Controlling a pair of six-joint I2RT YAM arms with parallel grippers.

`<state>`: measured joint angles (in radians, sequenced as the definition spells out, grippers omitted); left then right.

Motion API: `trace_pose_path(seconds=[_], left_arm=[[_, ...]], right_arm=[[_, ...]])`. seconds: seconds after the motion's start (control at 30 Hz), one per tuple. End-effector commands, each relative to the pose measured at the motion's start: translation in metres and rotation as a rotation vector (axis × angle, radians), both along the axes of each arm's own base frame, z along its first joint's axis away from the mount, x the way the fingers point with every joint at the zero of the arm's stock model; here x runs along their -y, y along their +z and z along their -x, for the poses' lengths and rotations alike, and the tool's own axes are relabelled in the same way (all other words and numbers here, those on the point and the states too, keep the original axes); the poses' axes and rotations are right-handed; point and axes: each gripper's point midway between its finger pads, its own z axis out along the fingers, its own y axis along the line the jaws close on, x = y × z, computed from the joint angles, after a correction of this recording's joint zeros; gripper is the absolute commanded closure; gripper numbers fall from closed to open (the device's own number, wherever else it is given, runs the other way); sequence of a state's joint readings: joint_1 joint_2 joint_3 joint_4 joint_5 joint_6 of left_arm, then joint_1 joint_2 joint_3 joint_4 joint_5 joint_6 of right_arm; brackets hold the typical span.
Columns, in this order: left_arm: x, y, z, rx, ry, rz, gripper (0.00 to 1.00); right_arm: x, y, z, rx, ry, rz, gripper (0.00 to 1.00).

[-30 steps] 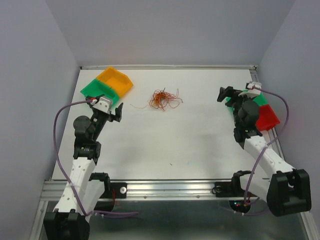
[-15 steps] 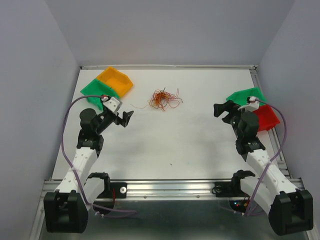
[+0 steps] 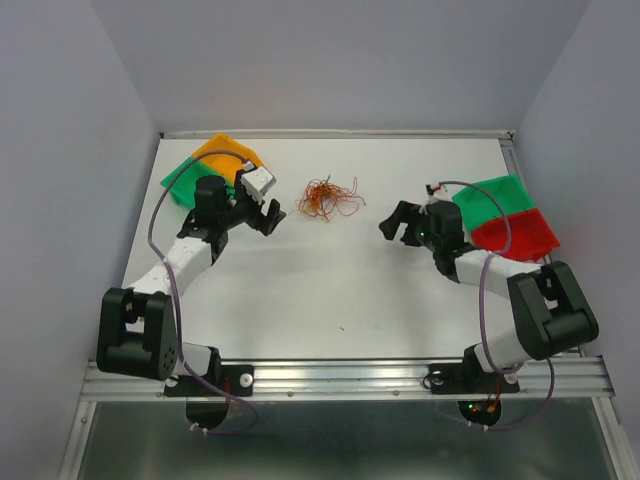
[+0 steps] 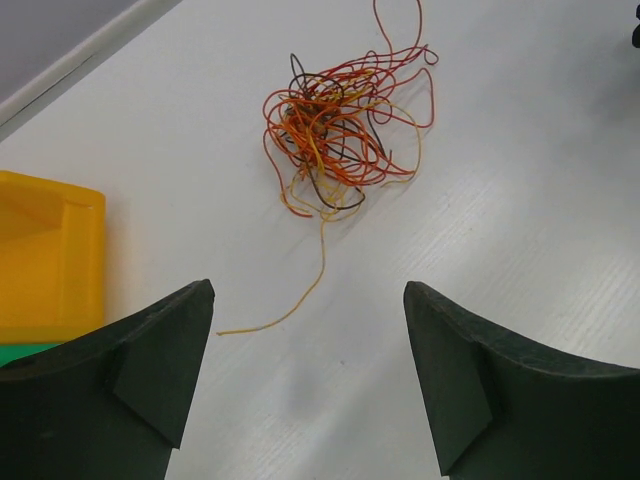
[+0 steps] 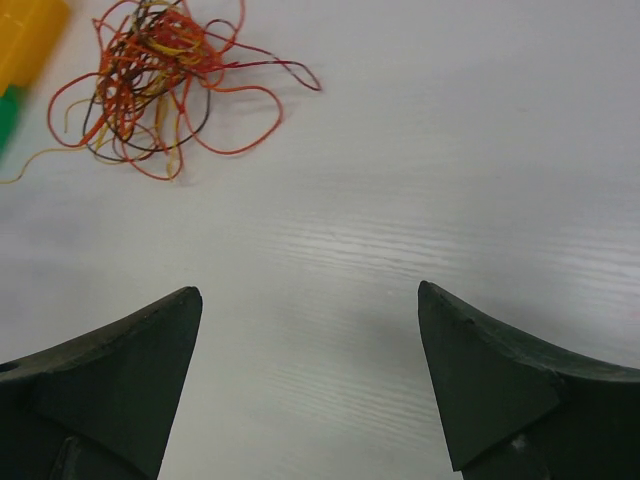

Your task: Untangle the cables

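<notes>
A tangle of thin red, orange, yellow and dark cables (image 3: 328,197) lies on the white table, back centre. It fills the top middle of the left wrist view as the same cable tangle (image 4: 338,125), with one orange strand (image 4: 290,305) trailing toward the jaws. The right wrist view holds the cable tangle (image 5: 165,80) at upper left. My left gripper (image 3: 272,216) hovers just left of the tangle, open and holding nothing. My right gripper (image 3: 396,222) is to the tangle's right, open, with only bare table between its fingers.
A yellow bin (image 3: 228,153) and a green bin (image 3: 178,178) sit at the back left behind the left arm. A green bin (image 3: 492,192) and a red bin (image 3: 518,235) sit at the right edge. The yellow bin (image 4: 45,255) shows at the left wrist view's left edge.
Both arms have stretched forward and inward toward the cable tangle, the left gripper moving right and the right gripper moving left. The cables have not moved. Both grippers stayed open.
</notes>
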<state>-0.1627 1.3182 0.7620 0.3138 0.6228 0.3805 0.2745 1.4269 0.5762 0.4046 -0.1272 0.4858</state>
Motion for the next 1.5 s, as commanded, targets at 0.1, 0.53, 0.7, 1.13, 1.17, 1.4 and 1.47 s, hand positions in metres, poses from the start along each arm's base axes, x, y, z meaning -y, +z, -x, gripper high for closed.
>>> trace_pose_path(seconds=[0.1,0.53,0.7,1.13,1.17,1.4,1.47], left_arm=[[-0.009,-0.003,-0.044,0.023,0.048,-0.115,0.15],[0.012,-0.049,-0.054,-0.107,-0.025,-0.226,0.19],[0.019,-0.069,-0.057,-0.144,-0.043,-0.272,0.22],[0.033,-0.103,-0.063,-0.221,-0.053,-0.323,0.79],[0.034,-0.102,-0.061,-0.222,-0.059,-0.319,0.85],[0.037,-0.072,-0.045,-0.173,-0.086,-0.277,1.00],[0.036,-0.053,-0.038,-0.139,-0.087,-0.262,1.00]], right_arm=[[-0.076,0.065,-0.059,0.231,0.115,-0.005,0.06],[-0.100,0.057,-0.078,0.247,0.123,0.001,0.06],[-0.099,0.060,-0.075,0.256,0.131,-0.003,0.06],[-0.097,0.064,-0.063,0.272,0.135,-0.007,0.06],[-0.096,0.062,-0.062,0.271,0.134,-0.001,0.06],[-0.101,0.055,-0.060,0.282,0.181,0.029,0.06],[-0.104,0.056,-0.058,0.306,0.213,0.035,0.06]])
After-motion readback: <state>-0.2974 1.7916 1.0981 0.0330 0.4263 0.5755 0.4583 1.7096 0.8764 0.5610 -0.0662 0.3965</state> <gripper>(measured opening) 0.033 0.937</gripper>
